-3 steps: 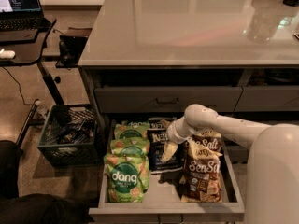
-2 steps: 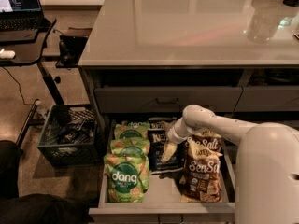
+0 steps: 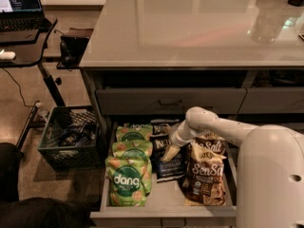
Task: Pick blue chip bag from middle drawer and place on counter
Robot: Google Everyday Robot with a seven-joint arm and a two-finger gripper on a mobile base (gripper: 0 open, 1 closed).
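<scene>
1. A black crate (image 3: 71,137) holds dark clutter.
2. The open middle drawer (image 3: 166,194) holds green "dang" bags (image 3: 129,178) on the left, the blue chip bag (image 3: 172,169) in the centre and brown "Sea Salt" bags (image 3: 207,174) on the right.
3. The gripper (image 3: 169,154) is on the blue chip bag; whether it grips cannot be told.
4. The counter (image 3: 190,27) spreads above.

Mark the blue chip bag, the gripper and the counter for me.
blue chip bag (image 3: 172,171): camera view, lower front panel
gripper (image 3: 169,155): camera view, tip, over that bag
counter (image 3: 190,32): camera view, bare glossy top
</scene>
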